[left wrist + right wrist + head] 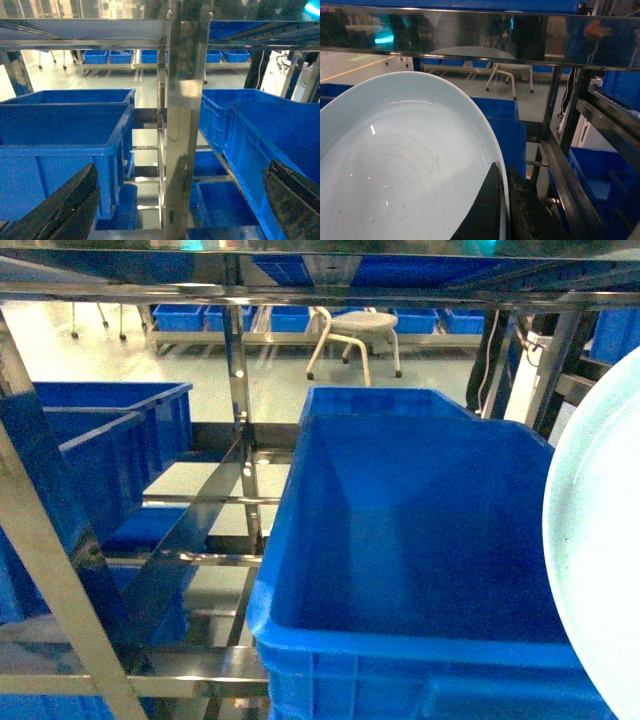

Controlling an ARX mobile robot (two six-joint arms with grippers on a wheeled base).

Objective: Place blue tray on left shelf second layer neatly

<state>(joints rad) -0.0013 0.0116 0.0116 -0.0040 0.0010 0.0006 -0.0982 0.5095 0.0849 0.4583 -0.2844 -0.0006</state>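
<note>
The blue tray [600,540] is a pale oval dish standing tilted on edge at the far right of the head view. It fills the left half of the right wrist view [405,160]. My right gripper [504,200] is shut on its rim, one finger inside the dish and one outside. To the left, the left shelf second layer [185,558] shows as bright steel crossbars beside an upright post [240,390]. My left gripper [182,170] is open, its dark fingers [65,205] wide apart at the bottom corners, with a steel post [185,125] straight ahead between them. Neither gripper shows in the head view.
A deep blue crate [410,540] sits in front of me, with another [385,400] behind it. More crates [110,440] stand on the left rack and both sides of the post [60,130] [270,130]. A steel bar [470,35] runs overhead. A white stool [355,335] stands beyond.
</note>
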